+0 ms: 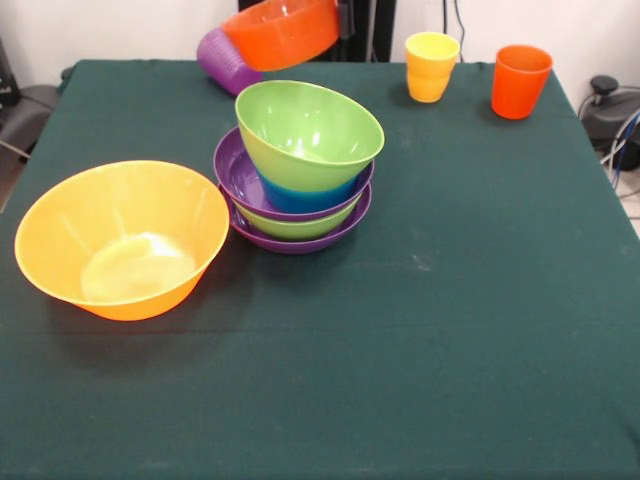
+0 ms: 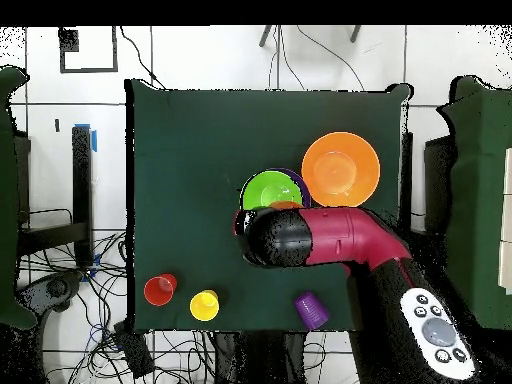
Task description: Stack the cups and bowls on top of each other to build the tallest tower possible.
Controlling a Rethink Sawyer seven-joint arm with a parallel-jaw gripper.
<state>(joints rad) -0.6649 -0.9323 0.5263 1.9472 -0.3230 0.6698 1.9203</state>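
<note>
Three cups (image 1: 431,66), apparently seven bowls (image 1: 122,240) visible.

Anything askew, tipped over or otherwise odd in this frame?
Yes. The top green bowl sits tilted on the tower, leaning rather than nested flat. The purple cup lies on its side at the table's far edge. A red-orange bowl hangs tilted above it.
</note>
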